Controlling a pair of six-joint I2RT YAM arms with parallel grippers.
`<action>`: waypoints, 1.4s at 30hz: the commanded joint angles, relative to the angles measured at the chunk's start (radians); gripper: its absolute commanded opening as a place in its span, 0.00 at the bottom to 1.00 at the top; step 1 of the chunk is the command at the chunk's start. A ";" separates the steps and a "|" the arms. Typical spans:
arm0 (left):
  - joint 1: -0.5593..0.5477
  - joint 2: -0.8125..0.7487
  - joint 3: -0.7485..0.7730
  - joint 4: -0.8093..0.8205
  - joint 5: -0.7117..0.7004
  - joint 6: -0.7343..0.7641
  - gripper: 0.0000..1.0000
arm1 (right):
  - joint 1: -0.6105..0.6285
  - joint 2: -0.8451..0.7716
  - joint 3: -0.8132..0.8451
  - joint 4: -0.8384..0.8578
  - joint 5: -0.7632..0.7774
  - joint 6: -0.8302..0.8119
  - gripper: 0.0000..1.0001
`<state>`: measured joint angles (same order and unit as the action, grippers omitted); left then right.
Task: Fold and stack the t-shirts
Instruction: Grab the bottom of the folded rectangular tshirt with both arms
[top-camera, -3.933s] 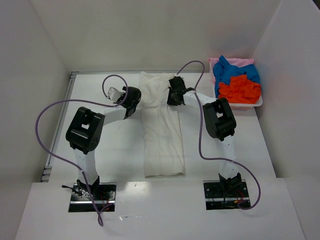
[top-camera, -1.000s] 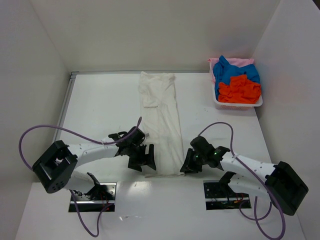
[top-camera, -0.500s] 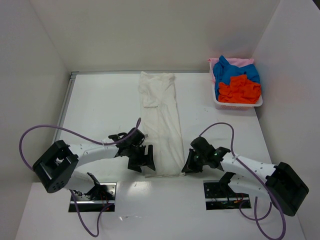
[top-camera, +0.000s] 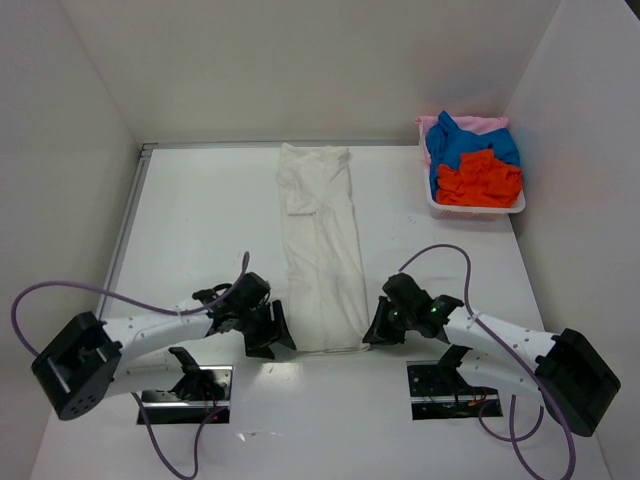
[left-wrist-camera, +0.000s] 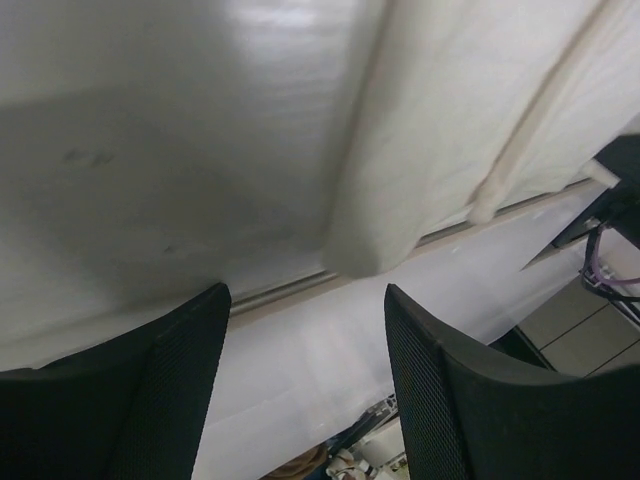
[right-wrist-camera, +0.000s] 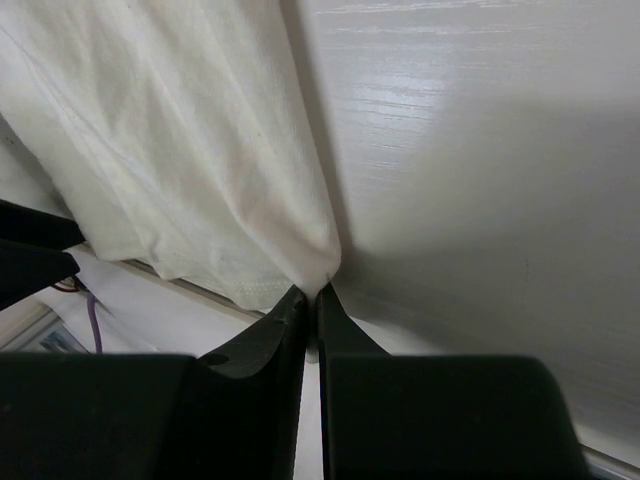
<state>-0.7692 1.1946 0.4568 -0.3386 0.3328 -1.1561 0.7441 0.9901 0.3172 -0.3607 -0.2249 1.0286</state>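
Observation:
The off-white t-shirt lies folded into a long narrow strip down the middle of the table. My right gripper is shut on its near right corner, the cloth pinched between the fingertips. My left gripper is open just left of the near left corner, its fingers apart and holding nothing. The blue, orange-red and pale pink t-shirts lie bunched in the tray at the back right.
The shallow white tray stands at the far right by the right wall. White walls enclose the table on the left, back and right. The table's near edge runs just beyond the shirt's hem.
Both arms came from the shirt's far end to its near hem. In the last half second the left gripper drew back to the left; the right gripper stayed shut on the corner.

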 joint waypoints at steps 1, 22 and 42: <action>-0.011 -0.117 -0.068 -0.063 -0.040 -0.168 0.71 | 0.012 -0.015 -0.018 0.051 0.003 0.011 0.11; -0.042 0.028 0.060 -0.066 -0.185 -0.169 0.47 | 0.021 -0.079 -0.020 0.031 0.021 0.031 0.11; -0.051 0.229 0.118 -0.008 -0.120 -0.083 0.22 | 0.021 -0.056 -0.020 0.040 0.021 0.031 0.12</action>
<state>-0.8154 1.4033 0.5846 -0.3183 0.2512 -1.2583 0.7551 0.9421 0.3061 -0.3321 -0.2214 1.0519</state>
